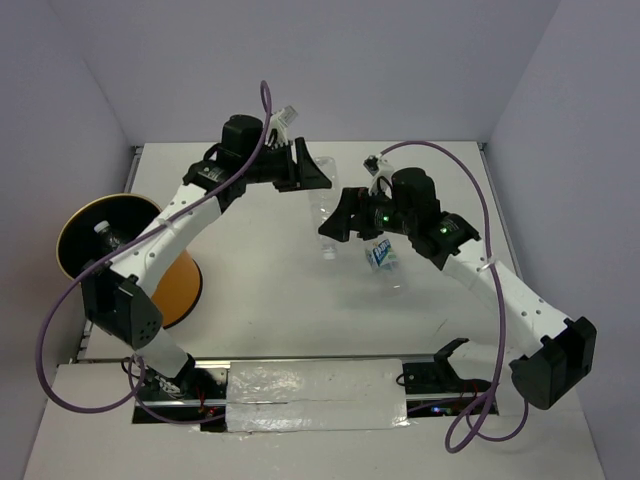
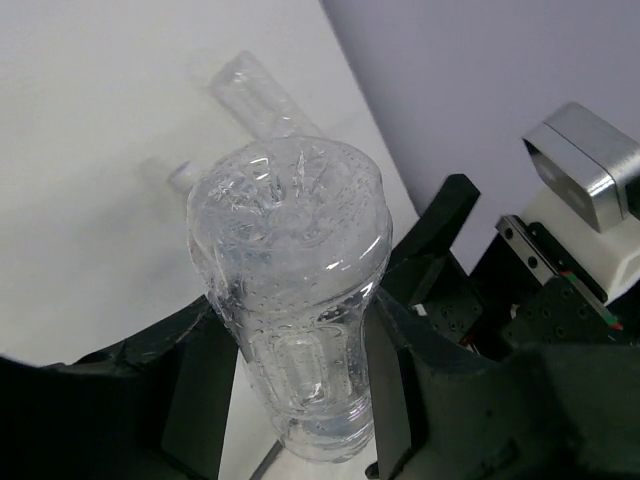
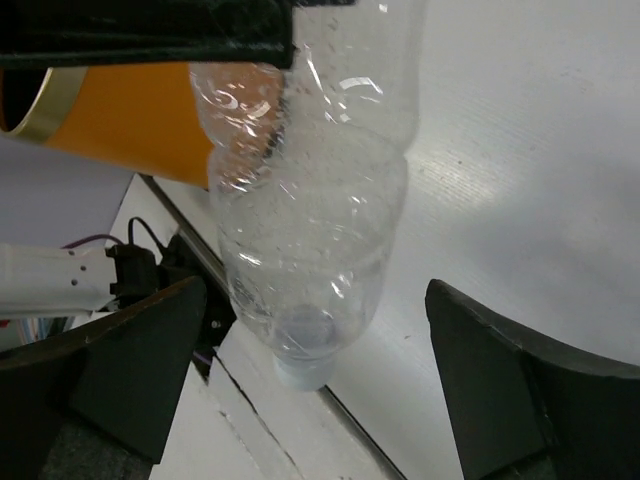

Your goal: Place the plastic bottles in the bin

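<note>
The table (image 1: 300, 320) is white, with both arm bases at its near edge. The bin (image 1: 185, 290) stands at the left edge, about midway between the near and far corners, with its opening facing up. The left arm (image 1: 170, 225) rises from the near-left corner, crosses over the bin's right side and reaches to the middle of the far half of the table. The right arm (image 1: 510, 295) runs from the near-right corner to mid-table. The left gripper (image 1: 318, 175) is closed on a clear bottle (image 2: 290, 260) that has no label. Both of its fingers press the ribbed body below the base. The base is uppermost, and the cap end hangs down, tilted toward the near edge. Droplets cover the inside wall of this bottle. The right gripper (image 3: 315, 300) is just to the right of this bottle, pointing toward the left edge. Its fingers (image 3: 140, 370) are spread wide and grip nothing. In the right wrist view the lower half and cap of the clear bottle appear between the fingers, touching neither. A labelled bottle (image 1: 382, 255) with a blue-and-white band lies at mid-table, directly under the right wrist. A third bottle (image 1: 103, 233) is inside the bin, near the bin's left wall. Only its white cap and neck can be seen.
</note>
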